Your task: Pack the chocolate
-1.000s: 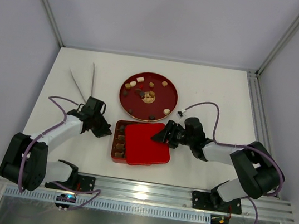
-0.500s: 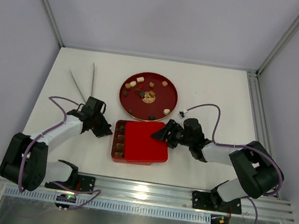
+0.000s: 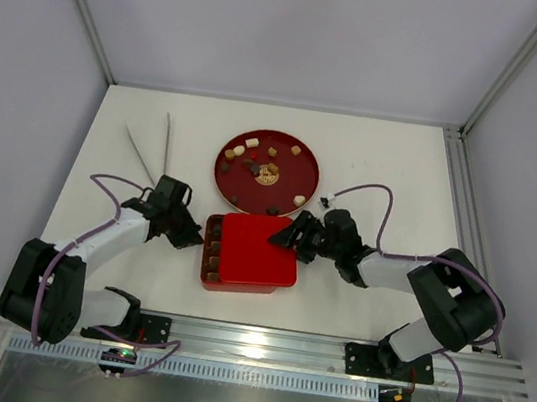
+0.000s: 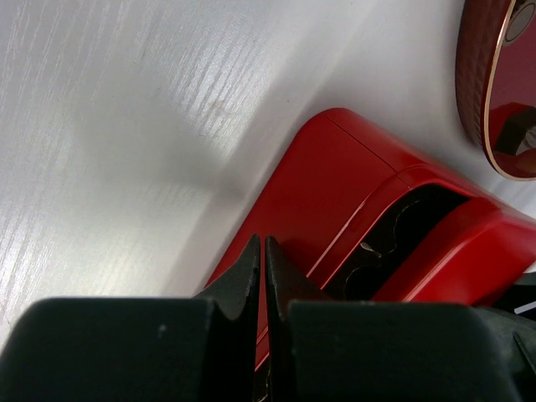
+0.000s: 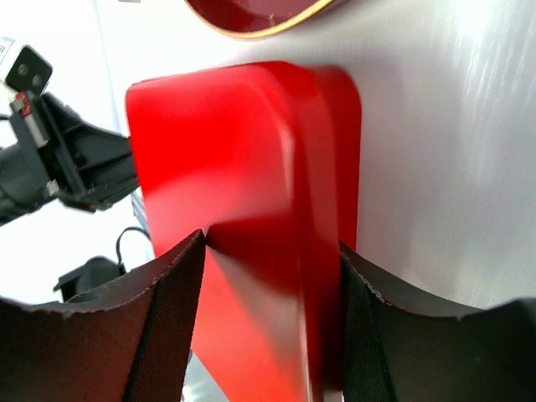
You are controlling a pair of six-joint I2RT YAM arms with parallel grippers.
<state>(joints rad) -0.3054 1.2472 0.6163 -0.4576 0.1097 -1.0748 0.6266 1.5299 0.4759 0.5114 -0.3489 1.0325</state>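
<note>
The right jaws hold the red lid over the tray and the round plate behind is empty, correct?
Not empty: the top view shows chocolate pieces on the round plate. The right gripper does hold the red lid in its jaws over the tray.

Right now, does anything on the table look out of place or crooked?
Yes. The red lid sits offset to the right on the red tray, not squarely closed: the tray's left column of chocolates is uncovered. The right pincer grips the lid's right edge.
</note>
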